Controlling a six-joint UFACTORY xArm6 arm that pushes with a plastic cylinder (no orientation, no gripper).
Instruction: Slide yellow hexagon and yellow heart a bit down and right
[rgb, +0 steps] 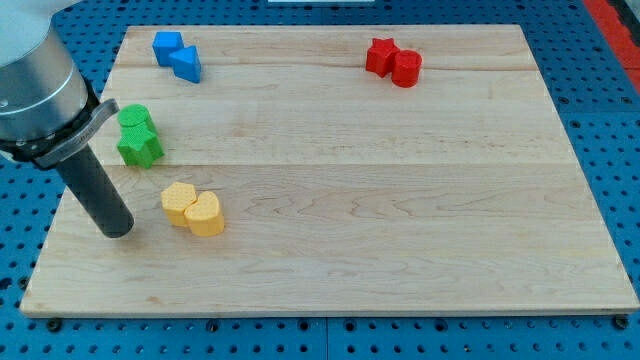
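The yellow hexagon (178, 202) and the yellow heart (205, 214) sit touching each other at the lower left of the wooden board (400, 200), the heart to the lower right of the hexagon. My tip (117, 229) rests on the board to the left of the yellow hexagon, a short gap away, not touching it. The dark rod rises up and left to the arm's grey body at the view's top left.
Two green blocks (138, 136) stand touching just above the yellow pair, next to the rod. Two blue blocks (177, 55) lie at the top left. Two red blocks (393, 61) lie at the top right. A blue pegboard surrounds the board.
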